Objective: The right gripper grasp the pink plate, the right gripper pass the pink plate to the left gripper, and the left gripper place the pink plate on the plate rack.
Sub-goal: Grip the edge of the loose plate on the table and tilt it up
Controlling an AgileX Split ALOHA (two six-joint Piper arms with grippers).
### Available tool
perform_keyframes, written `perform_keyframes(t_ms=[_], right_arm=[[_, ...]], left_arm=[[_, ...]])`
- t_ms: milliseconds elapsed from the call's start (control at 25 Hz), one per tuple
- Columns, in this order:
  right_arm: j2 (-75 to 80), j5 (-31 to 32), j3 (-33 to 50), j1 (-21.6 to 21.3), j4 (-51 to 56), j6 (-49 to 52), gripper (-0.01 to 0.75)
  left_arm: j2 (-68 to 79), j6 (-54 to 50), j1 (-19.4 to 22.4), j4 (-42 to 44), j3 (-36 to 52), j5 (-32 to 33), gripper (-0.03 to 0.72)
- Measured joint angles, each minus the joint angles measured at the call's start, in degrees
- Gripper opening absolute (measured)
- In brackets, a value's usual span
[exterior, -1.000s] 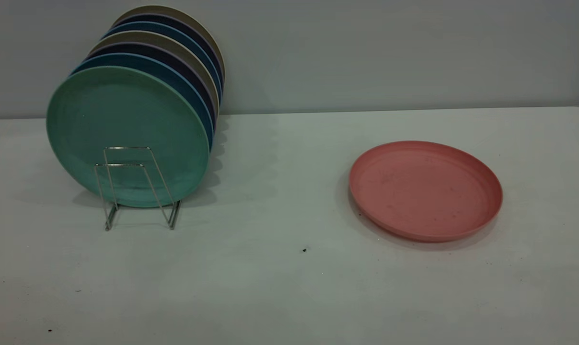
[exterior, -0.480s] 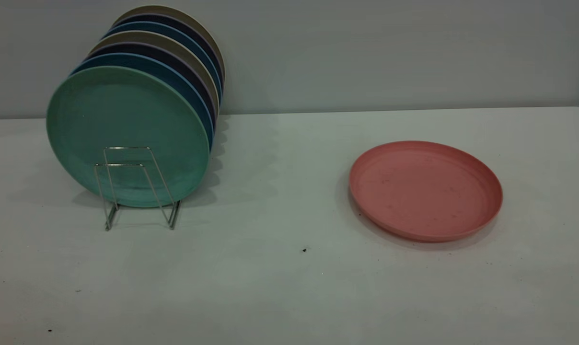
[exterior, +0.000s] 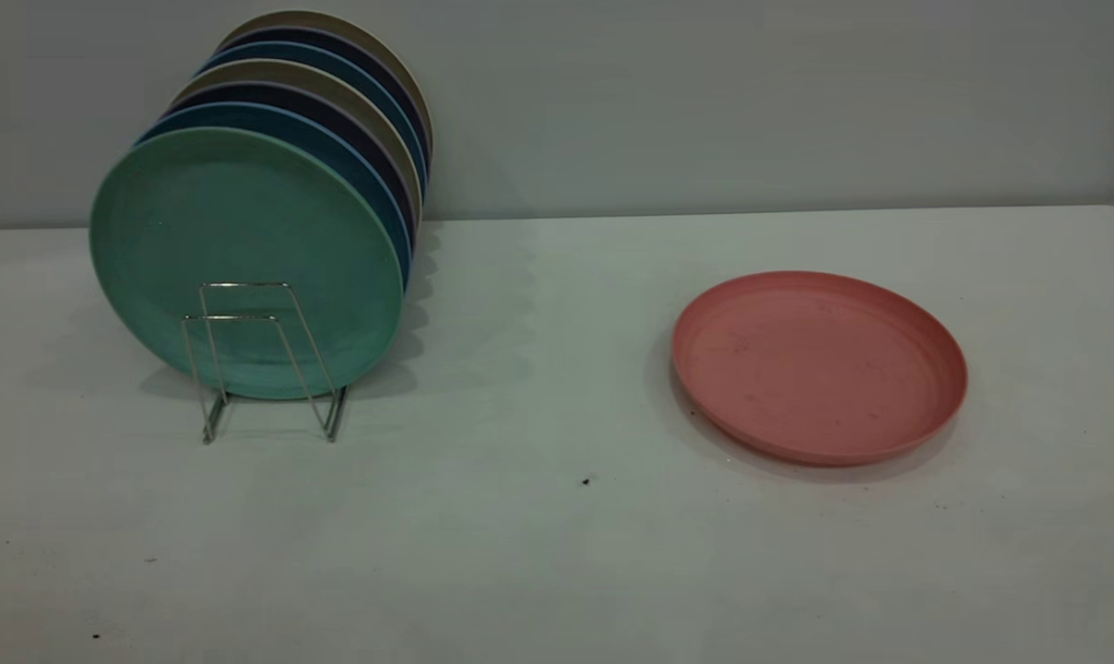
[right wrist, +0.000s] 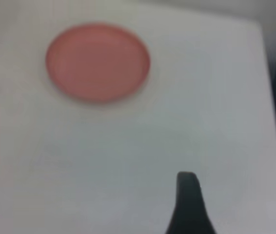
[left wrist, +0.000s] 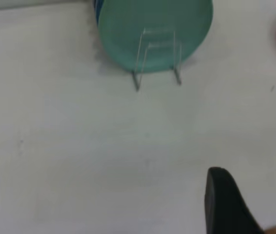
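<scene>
A: Exterior view: pink plate [exterior: 819,365] lies flat toward the table's [exterior: 539,553] right edge, ungrasped.

B: Plate rack [exterior: 266,355] toward the left edge, front slot free. Left gripper [left wrist: 247,204] spread apart; right gripper [right wrist: 189,204], cannot tell. Nothing is done yet.

Upright teal-green plate [exterior: 243,263] fronts stacked plates [exterior: 336,101], white table [exterior: 539,553].
</scene>
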Motion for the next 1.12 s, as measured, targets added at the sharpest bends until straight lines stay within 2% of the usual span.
perform_keyframes(t_ms=[480, 680, 800, 960, 1120], right_arm=[[29.9, -16.6, -0.1, 0.0, 2.6, -1.4, 0.547], [47.7, -25.6, -0.1, 0.0, 8.7, -1.4, 0.533], [56.9, -30.8, -0.1, 0.0, 15.3, -3.5, 0.533], [66.8, -34.6, -0.6, -1.7, 26.2, -12.9, 0.533], [74.0, -34.1, -4.3, -6.6, 39.2, -26.5, 0.533]], left_arm=[[25.9, -0.2, 0.0, -4.2, -4.8, -13.4, 0.316], [30.6, 6.0, 0.0, -11.7, -6.1, -16.4, 0.316], [30.7, 8.3, 0.0, -13.0, -6.3, -17.7, 0.316], [30.7, 10.0, 0.0, -13.0, -6.3, -17.7, 0.316], [30.7, 11.1, 0.0, -12.1, -6.3, -17.7, 0.316]])
